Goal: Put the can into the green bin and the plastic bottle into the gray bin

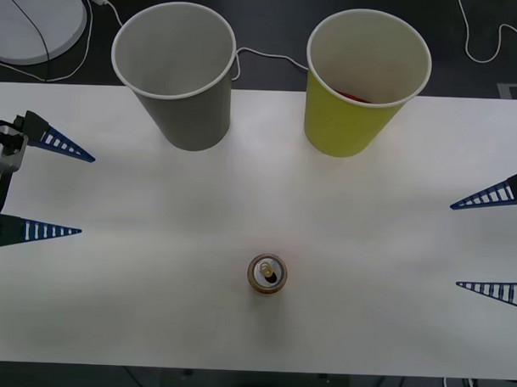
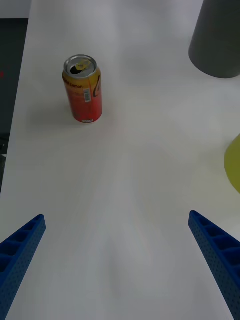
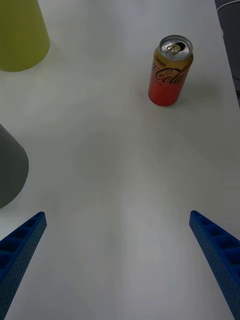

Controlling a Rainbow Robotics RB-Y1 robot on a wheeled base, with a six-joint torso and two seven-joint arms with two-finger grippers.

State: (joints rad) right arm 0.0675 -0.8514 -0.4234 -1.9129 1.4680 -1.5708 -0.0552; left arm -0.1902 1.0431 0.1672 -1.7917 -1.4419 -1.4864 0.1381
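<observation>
Red-orange and gold-topped, the small metal can [image 1: 267, 274] is standing upright on the white table [image 1: 152, 309], near its front edge, well apart from the large gray paper cup [image 1: 179, 72] and the yellow-green paper cup [image 1: 362, 82] at the back. The left gripper [image 1: 53, 186] and right gripper [image 1: 493, 244] are hovering at the table's sides with blue fingers spread wide, gripping nothing.

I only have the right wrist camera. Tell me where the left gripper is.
Observer: The left gripper hangs open over the left edge of the table, well apart from the can.
Operator: Report what's inside the green cup.
Observer: Something red shows low inside the green cup; I cannot tell what it is.
Operator: Now the gray cup.
Observer: The gray cup stands upright to the left of the green one, and its inside looks bare.
</observation>
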